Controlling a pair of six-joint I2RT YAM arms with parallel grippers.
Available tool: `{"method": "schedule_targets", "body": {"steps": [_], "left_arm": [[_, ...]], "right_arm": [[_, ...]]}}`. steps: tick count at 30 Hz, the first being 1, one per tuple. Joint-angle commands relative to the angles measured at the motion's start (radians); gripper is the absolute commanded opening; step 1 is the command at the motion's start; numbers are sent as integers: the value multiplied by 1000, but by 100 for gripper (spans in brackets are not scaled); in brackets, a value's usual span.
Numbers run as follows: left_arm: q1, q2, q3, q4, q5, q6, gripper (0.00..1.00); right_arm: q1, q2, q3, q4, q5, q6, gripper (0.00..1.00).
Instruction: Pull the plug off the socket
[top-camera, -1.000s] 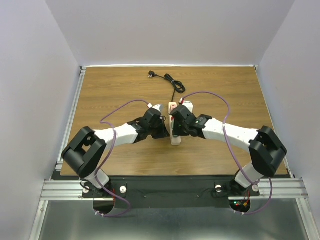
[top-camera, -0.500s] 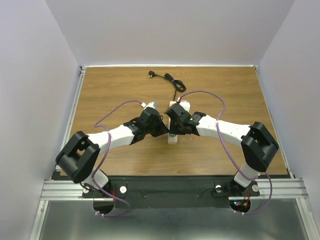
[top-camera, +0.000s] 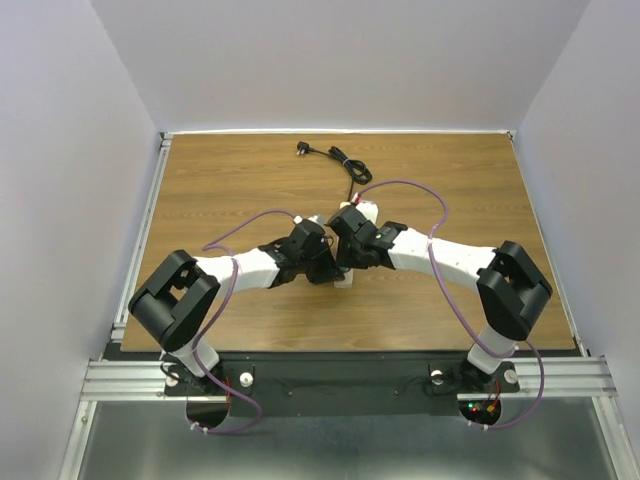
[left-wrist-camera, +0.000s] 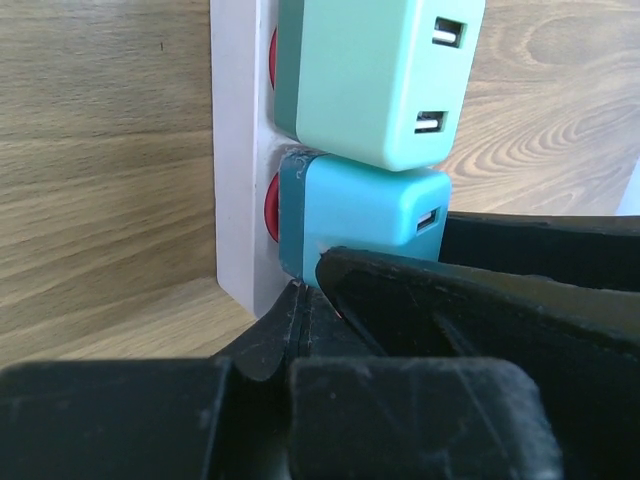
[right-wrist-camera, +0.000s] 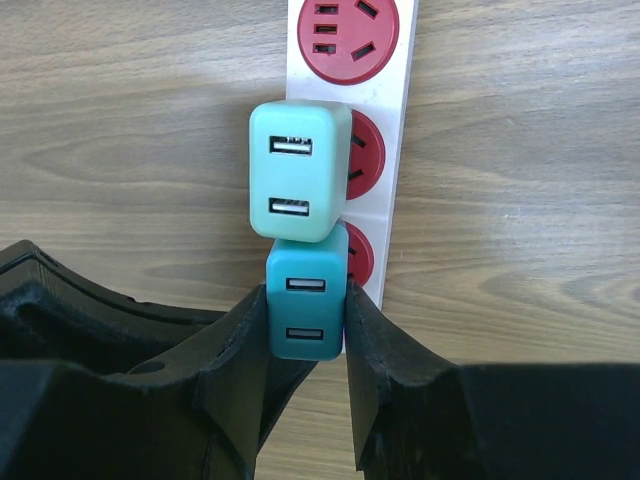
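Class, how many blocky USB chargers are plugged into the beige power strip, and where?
2. A pale mint-green plastic charger sits on the beige power strip; a darker teal plastic charger adjoins it, clamped in the right gripper. None seems hidden.

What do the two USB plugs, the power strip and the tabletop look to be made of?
The mint plug and the teal plug: likely moulded plastic, smooth satin, with rounded edges and a soft sheen. The power strip: pale rigid plastic, semi-gloss, with red outlet faces. The tabletop: printed-looking wood grain, matte; probably laminate or veneer, cannot tell which.
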Motion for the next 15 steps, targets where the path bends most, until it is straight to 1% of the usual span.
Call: {"method": "schedule_targets", "body": {"steps": [1, 3, 5, 6, 9, 10, 15], "left_arm": [[20, 89, -2, -4, 30, 4, 0], [34, 140, -38, 43, 59, 4, 0], [71, 226, -67, 98, 123, 0, 0], [82, 254, -90, 158, 169, -10, 0], [103, 352, -95, 218, 209, 4, 0], [103, 393, -87, 217, 216, 13, 0], [105, 447, -53, 192, 200, 44, 0]], "right_arm": [[-1, 42, 49, 148, -24, 44, 0], [-1, 38, 55, 148, -26, 40, 0], [-1, 22, 65, 146, -23, 35, 0], [-3, 16, 69, 146, -17, 33, 1], [-1, -8, 83, 146, -9, 30, 0], [-1, -13, 86, 146, -15, 29, 0], [-1, -27, 111, 140, -18, 33, 1]]}}
